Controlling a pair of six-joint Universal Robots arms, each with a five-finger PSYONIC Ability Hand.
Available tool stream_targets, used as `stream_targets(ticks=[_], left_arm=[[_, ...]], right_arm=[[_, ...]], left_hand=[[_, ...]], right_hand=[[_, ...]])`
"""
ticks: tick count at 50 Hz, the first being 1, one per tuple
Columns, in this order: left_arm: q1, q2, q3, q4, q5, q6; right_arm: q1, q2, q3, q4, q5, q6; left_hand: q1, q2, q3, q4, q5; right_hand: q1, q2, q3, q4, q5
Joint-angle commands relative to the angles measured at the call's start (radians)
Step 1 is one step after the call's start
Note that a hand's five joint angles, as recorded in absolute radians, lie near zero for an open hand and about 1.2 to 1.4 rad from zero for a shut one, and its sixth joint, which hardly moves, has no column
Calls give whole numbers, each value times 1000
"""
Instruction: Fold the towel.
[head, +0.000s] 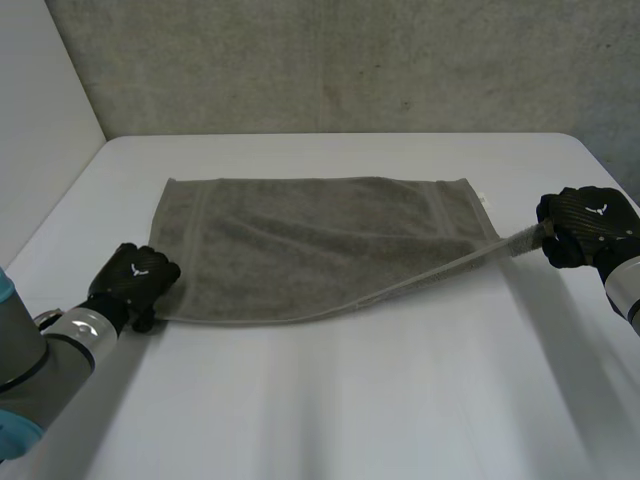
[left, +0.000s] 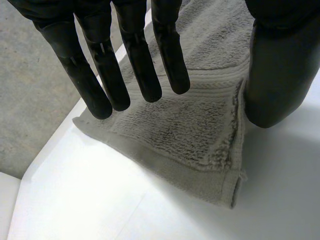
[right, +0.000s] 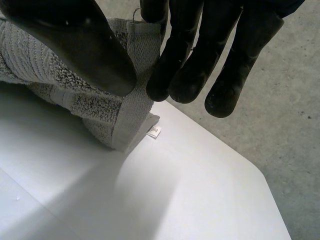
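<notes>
Here the grey towel (head: 310, 240) lies spread across the middle of the white worktop (head: 350, 400), its long sides running left to right in the head view. Your right hand (head: 590, 225), at the right edge of the frame, is clamped on the towel's lower-right corner. In the right wrist view the towel passes between thumb (right: 75, 45) and fingers (right: 200, 60). That corner is raised off the worktop, drawing the near edge into a taut, rising line. Your left hand (head: 135, 282), at the lower left of the frame, sits at the towel's lower-left corner. Its wrist view shows straight fingertips (left: 147, 85) held apart from the thumb, with the corner lying flat beneath them, not yet pinched. The step in hand appears to be taking the two near corners before the first fold. The next move likely calls for you to close the left hand on its corner and raise it level with the right. You would then carry both corners toward the towel's far edge, keeping the near edge taut.
</notes>
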Motion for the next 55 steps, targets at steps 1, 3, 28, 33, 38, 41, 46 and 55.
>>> stream_targets(ticks=[1,3,28,33,38,41,46,55], left_arm=[[5,-2,2,5,1,-5],[5,-6,4,6,1,-10],[72,392,-77,-155,18,-232],[100,510,-142,-210,62,-237],[160,632,-179,-313,137,-240],[218,695,-186,-384,208,-245],[319,774,-192,-485,331,-260],[434,772,-185,-496,440,-272]], right_arm=[[0,1,1,0,2,0],[0,1,3,0,2,0],[-14,-117,-158,443,-138,-156],[-42,-117,-169,643,-166,-319],[-83,-128,-154,808,-169,-491],[-109,-169,-148,896,-172,-567],[-210,-229,-152,983,-258,-603],[-367,-285,-223,1054,-468,-591]], left_hand=[[43,44,42,43,44],[55,56,54,55,56],[530,531,529,530,531],[530,531,529,530,531],[530,531,529,530,531],[530,531,529,530,531],[530,531,529,530,531],[530,531,529,530,531]], right_hand=[[73,56,52,56,55],[73,56,52,56,55],[73,56,52,56,55],[73,56,52,56,55],[73,56,52,56,55],[73,56,52,56,55],[73,56,52,56,55],[73,56,52,56,55]])
